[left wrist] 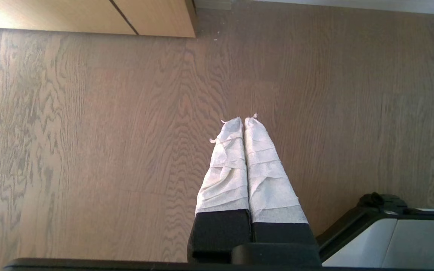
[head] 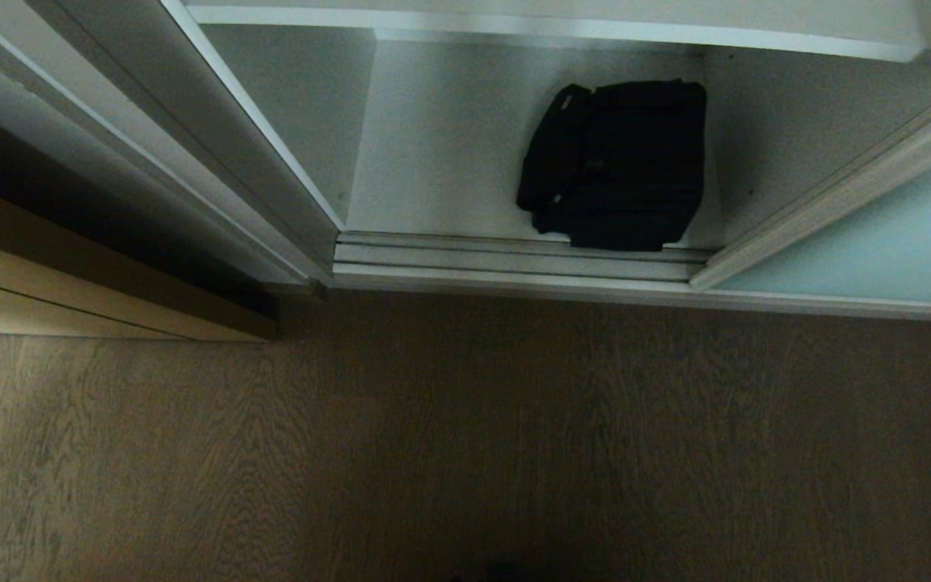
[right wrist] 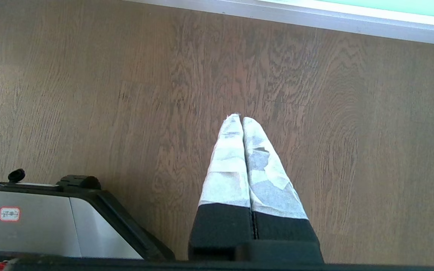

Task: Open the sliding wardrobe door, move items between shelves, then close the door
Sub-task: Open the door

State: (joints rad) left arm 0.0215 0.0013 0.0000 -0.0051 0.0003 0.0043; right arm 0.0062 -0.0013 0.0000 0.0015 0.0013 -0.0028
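**A:** how's the black bag (head: 615, 166) gonna handle?

**B:** prob soft and floppy, light-ish — fabric will sag, so I'd go for a handle or a top fold, tho handles aren't clear from here. It's bulky, boxy, matte black, sitting on the bottom shelf (head: 433, 162) by the door track, w/ the turquoise sliding door (head: 878, 242) pushed off to the right.

**A:** claws?

**B:** left gripper (left wrist: 244, 119) and right gripper (right wrist: 241, 117) both pressed together, empty, pointing at the wood floor (head: 465, 444) — bag's well ahead of both, nowhere near.

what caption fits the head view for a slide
Black bag on the lowest white shelf, turquoise sliding door open.
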